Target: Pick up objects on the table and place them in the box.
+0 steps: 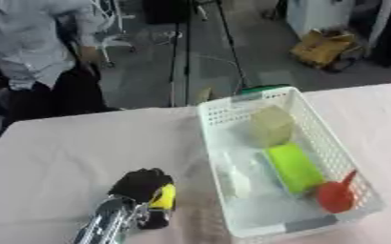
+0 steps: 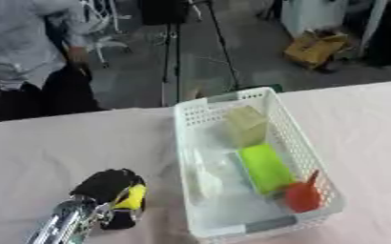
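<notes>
My left hand (image 1: 140, 187) is low on the table, left of the white basket (image 1: 218, 113), with its fingers curled round a yellow object (image 1: 165, 196). Inside the basket lie a pale green block (image 1: 272, 125), a bright green block (image 1: 294, 167), a red scoop-like thing (image 1: 336, 195) and a whitish clear item (image 1: 236, 177). My right hand just shows at the right edge of the right eye view.
The table is covered in a light pink cloth (image 1: 74, 147). The basket sits slightly askew in the middle. A person stands beyond the table's far left edge. A dark tripod and a yellow object stand on the floor behind.
</notes>
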Robot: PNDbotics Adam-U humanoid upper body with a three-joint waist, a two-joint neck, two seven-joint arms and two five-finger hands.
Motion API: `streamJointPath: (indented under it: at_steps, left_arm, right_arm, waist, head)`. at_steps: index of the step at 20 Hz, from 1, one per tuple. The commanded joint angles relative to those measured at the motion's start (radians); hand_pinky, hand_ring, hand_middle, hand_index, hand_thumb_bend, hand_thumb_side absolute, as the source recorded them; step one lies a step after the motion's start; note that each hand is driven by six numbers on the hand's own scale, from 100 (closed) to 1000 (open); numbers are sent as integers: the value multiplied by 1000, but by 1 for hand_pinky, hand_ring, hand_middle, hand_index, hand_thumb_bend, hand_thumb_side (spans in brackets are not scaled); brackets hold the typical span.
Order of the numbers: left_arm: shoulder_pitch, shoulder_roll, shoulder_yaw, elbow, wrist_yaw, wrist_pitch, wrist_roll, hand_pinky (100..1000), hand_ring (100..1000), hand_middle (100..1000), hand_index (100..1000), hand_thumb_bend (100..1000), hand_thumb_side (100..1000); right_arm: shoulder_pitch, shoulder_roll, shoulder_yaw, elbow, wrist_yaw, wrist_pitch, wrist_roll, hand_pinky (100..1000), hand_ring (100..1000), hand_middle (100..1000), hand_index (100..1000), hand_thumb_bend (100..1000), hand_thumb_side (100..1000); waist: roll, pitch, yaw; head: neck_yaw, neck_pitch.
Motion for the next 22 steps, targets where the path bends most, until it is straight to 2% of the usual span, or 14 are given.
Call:
streamJointPath:
  at_steps: [1,11,22]
  left_arm:
    - [-22,18,7,-35,7,2,10,100,558,598,775,100,317]
    - [-38,38,10,-95,10,1,-5,100,532,573,748,100,260]
    - [-81,96,22,-180,50,-1,-50,100,500,549,720,123,202]
  right_arm:
    - [-10,-20,-2,-17,-8,-3,-7,918,871,681,771,100,1000]
    - [-11,-21,-2,-17,-9,-1,-6,918,871,681,771,100,1000]
    - [-10,-26,-4,-17,-12,-1,-10,918,872,682,770,100,1000]
  waist:
    - [-5,-18,0]
    - [-2,-19,1]
    - [0,-23,3]
  head:
    - [-1,-14]
    - [-6,-15]
    - [-19,-13]
